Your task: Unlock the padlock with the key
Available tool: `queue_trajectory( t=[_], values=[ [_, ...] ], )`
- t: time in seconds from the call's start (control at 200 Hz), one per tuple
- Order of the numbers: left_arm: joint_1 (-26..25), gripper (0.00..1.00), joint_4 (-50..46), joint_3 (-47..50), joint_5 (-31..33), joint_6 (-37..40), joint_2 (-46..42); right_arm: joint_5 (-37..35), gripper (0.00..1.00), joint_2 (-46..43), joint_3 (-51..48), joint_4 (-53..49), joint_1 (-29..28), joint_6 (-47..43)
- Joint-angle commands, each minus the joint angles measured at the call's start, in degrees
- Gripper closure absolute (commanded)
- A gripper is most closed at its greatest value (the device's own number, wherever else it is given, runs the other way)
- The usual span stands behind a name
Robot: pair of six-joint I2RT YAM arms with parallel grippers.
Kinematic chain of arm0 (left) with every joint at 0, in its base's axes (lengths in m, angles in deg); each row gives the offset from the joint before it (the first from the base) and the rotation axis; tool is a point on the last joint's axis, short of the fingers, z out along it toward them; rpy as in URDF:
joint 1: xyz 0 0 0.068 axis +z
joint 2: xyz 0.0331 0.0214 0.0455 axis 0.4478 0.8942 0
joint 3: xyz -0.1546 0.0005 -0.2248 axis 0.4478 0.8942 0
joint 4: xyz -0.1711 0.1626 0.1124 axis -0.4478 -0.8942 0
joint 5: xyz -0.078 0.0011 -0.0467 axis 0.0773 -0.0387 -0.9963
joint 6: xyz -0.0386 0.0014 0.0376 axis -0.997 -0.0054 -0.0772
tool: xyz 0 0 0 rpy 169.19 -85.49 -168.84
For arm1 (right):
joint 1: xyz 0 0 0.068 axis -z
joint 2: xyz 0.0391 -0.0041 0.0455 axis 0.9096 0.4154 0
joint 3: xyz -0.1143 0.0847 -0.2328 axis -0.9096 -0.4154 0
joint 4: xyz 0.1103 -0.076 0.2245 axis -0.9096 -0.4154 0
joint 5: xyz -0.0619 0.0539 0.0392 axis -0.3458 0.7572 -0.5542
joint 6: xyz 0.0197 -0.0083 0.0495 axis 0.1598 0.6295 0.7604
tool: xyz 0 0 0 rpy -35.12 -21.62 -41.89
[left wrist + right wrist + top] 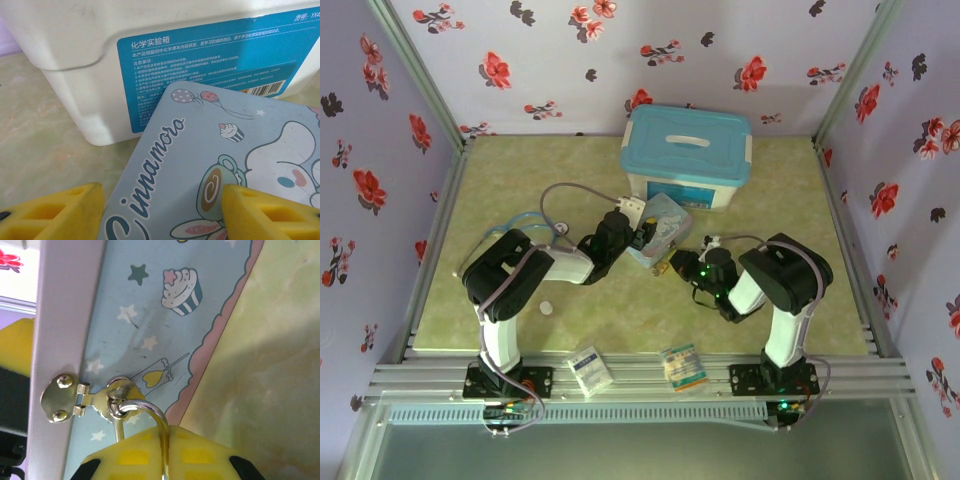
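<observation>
Right gripper (165, 452), pads closed on the padlock (160, 422) hanging at 6 o'clock from the hasp (107, 397) of the tin (150, 315); left gripper (160, 210) spread wide astride the tin, contact indeterminable; best practice, as judged: steady the lock, keyway exposed, for the key.

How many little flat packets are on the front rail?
2. A white-and-blue flat packet lies right of the left arm's base; a yellow-green printed flat packet lies left of the right arm's base. Others may hide beneath the arms.

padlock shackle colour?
Shiny silver. The padlock shackle shows best in the right wrist view, hooked through the hasp.
</observation>
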Motion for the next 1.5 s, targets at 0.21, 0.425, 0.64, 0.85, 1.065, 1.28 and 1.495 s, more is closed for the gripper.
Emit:
queue_trajectory(
  t=[0.21,0.425,0.64,0.85,1.065,1.28,1.495],
  values=[
    [0.8,0.36,-17.46,4.37,-1.95,-2.94,5.27,-4.28,1.0,1.42,-4.8,5.74,-0.8,3.3],
    [1.14,0.36,-16.79,5.65,-2.0,-2.89,4.01,-9.57,1.0,-0.39,-7.21,5.73,-1.02,3.5],
    [1.16,0.36,-15.88,6.3,-1.94,-2.43,3.79,-15.5,1.0,-0.78,-6.85,7.21,-2.0,8.06],
    [1.16,0.36,-14.4,7.37,-1.93,-2.76,3.85,-23.21,1.0,-3.9,-7.42,5.13,-5.72,15.92],
    [1.16,0.37,-13.85,7.71,-2.03,-2.94,3.85,-32.73,1.0,-2.17,-7.6,5.92,-9.09,18.81],
    [1.2,0.38,-13.85,8.25,-2.05,-2.67,3.66,-36.21,1.0,1.27,-7.26,7.29,-9.23,22.2],
    [1.42,0.38,-13.32,8.94,-2.03,-2.75,3.82,-40.06,1.0,-1.09,-9.17,7.29,-9.51,21.72]
  ],
)
